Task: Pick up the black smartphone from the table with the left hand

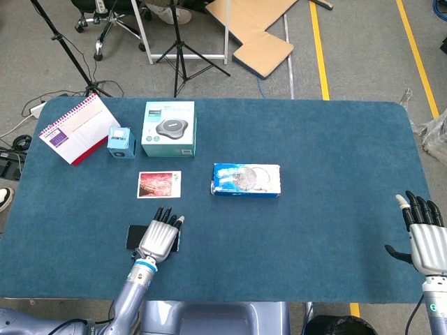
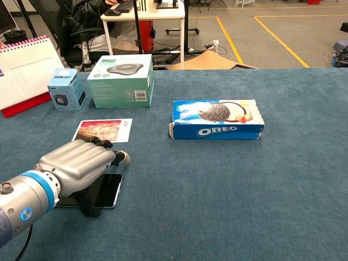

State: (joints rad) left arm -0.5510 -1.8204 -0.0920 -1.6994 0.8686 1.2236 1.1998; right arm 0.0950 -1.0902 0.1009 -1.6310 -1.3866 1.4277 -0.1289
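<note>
The black smartphone (image 1: 135, 236) (image 2: 107, 190) lies flat on the blue table near the front left edge. My left hand (image 1: 159, 239) (image 2: 80, 165) lies palm down over its right part, fingers stretched forward and apart; in the chest view the thumb reaches down at the phone's near edge. Only the phone's left end shows in the head view, and only its right end in the chest view. The phone stays on the cloth and is not lifted. My right hand (image 1: 424, 241) hovers open at the table's front right corner, holding nothing.
A picture card (image 1: 159, 184) (image 2: 103, 130) lies just beyond the phone. An Oreo box (image 1: 246, 179) (image 2: 217, 126) sits mid-table. At the back left stand a teal box (image 1: 169, 128), a small blue box (image 1: 121, 142) and a desk calendar (image 1: 73, 129).
</note>
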